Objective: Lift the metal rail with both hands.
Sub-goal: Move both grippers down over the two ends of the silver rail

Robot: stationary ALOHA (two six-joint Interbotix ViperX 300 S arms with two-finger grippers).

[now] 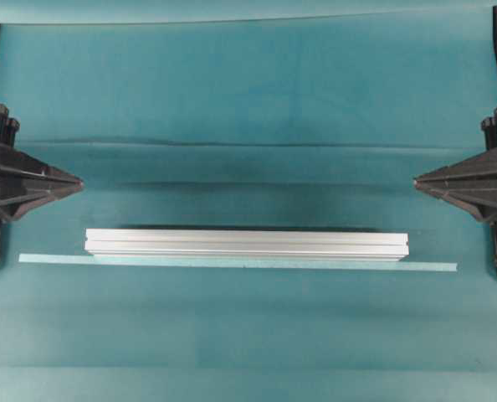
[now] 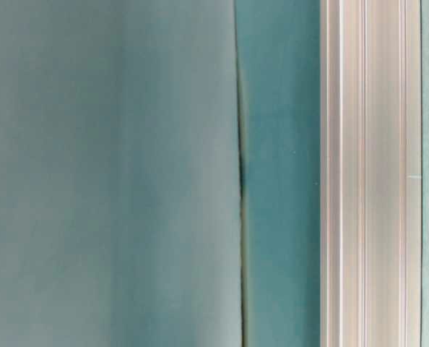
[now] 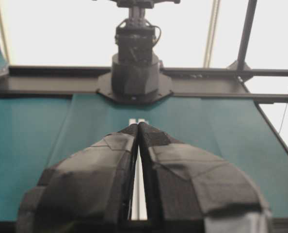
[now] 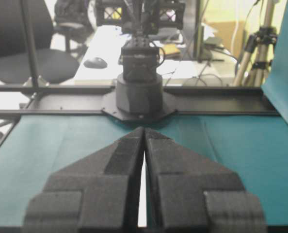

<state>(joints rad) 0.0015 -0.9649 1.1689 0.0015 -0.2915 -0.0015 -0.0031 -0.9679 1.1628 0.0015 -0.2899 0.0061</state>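
Metal rail [image 1: 247, 244]: silver grooved aluminium bar, lying flat and level across the worktop [image 1: 248, 92], slightly below centre of the overhead view, long axis running 9 o'clock to 3 o'clock. Both ends square-cut and free. Nothing touches it from above.

Pale teal flat strip [image 1: 237, 263]: lies along the rail's 6 o'clock edge, touching or just beside it, and sticks out past both rail ends. In the table-level view the rail [image 2: 370, 173] runs top to bottom as a vertical band, with the strip [image 2: 427, 217] a thin line at its 3 o'clock side.

Worktop covering: teal cloth, with a crease line running across at 12 o'clock of the rail.

Left tool [image 1: 79, 181]: at 9 o'clock edge of the overhead view, tip pointing toward 3 o'clock, well apart from the rail and up toward 10 o'clock of its left end. Fingers [image 3: 105, 165] pressed together at the tips, holding nothing.

Right tool [image 1: 417, 181]: mirrored at the 3 o'clock edge, tip pointing toward 9 o'clock, well apart from the rail's right end. Fingers [image 4: 110, 170] likewise narrow, tips meeting, empty.
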